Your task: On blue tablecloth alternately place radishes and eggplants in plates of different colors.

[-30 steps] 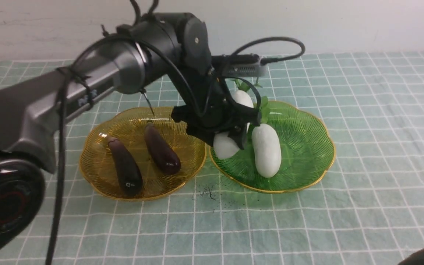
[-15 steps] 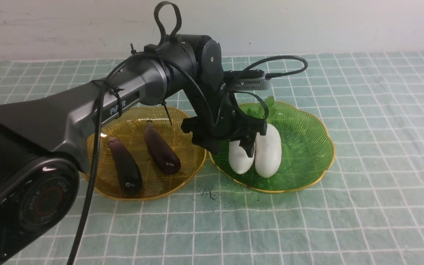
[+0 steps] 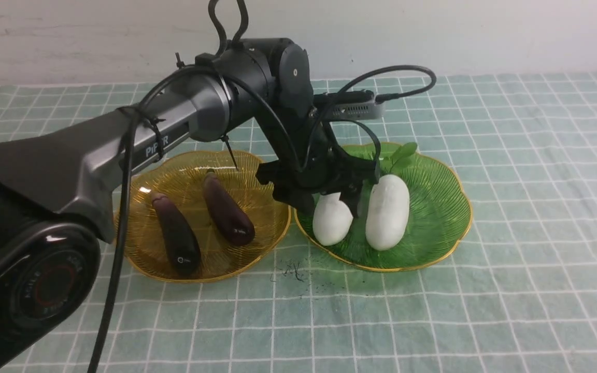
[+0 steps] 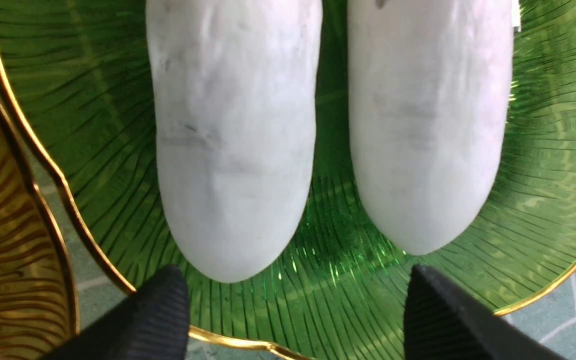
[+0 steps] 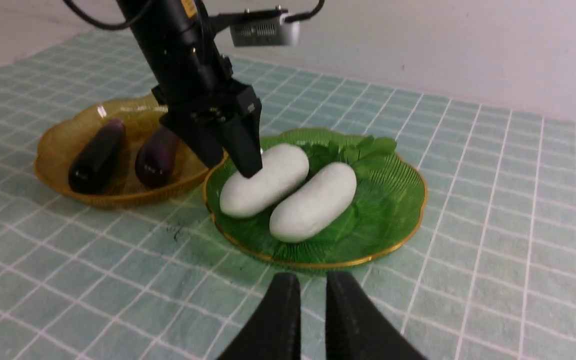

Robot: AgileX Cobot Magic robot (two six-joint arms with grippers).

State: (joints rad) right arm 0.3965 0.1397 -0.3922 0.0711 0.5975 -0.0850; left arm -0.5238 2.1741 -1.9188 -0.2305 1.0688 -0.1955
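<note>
Blue tablecloth: covers the tabletop, with both plates side by side on it, rims almost meeting.
Amber plate: the left of the two; it holds both eggplants.
Left eggplant: lies in the plate's 7 o'clock part, stem toward 11 o'clock and blunt end toward 5 o'clock.
Right eggplant: sits near the plate's centre, parallel to the first and not touching it.
Left arm: reaches over the amber plate's 12 o'clock edge toward the green plate.
Left end effector: released, with the fingers spread wide and nothing clamped between them. It hangs over the green plate's 9 o'clock side. One finger stands on the amber-plate side of the left radish and the other by the gap between the two radishes. Whether either finger touches cannot be told.
Left radish: rests in the green plate at about 8 o'clock, its far half hidden behind the end effector.
Right radish: lies just beside it, near the plate's centre, long axis running 12 to 6 o'clock.
Leaves: green, at the plate's 12 o'clock edge.
Green plate: the right of the two; it holds both radishes.
Right end effector: clenched to a thin slit and empty. It hovers outside the front camera's view, well apart from the green plate and the radishes.
</note>
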